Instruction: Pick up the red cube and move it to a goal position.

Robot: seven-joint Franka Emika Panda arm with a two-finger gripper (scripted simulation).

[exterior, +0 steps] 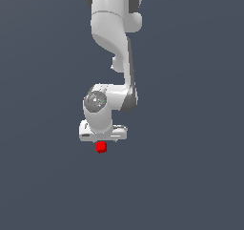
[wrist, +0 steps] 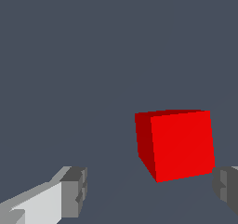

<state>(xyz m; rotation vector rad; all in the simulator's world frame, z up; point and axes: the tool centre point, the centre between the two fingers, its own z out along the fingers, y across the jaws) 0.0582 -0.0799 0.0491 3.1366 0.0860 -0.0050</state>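
The red cube [exterior: 101, 147] is small and plain and lies on the flat dark grey floor just under the white gripper [exterior: 102, 137] in the exterior view. In the wrist view the cube [wrist: 179, 144] looks large and sits beyond the fingertips, in line with the gap between them and closer to one grey fingertip [wrist: 227, 188] than to the other [wrist: 74, 190]. The gripper [wrist: 151, 190] is open and holds nothing. The fingers do not touch the cube. In the exterior view the hand hides the fingers.
The arm [exterior: 114, 43] comes down from the top of the exterior view. The dark grey floor [exterior: 190, 176] stretches evenly all around, and no other object shows on it.
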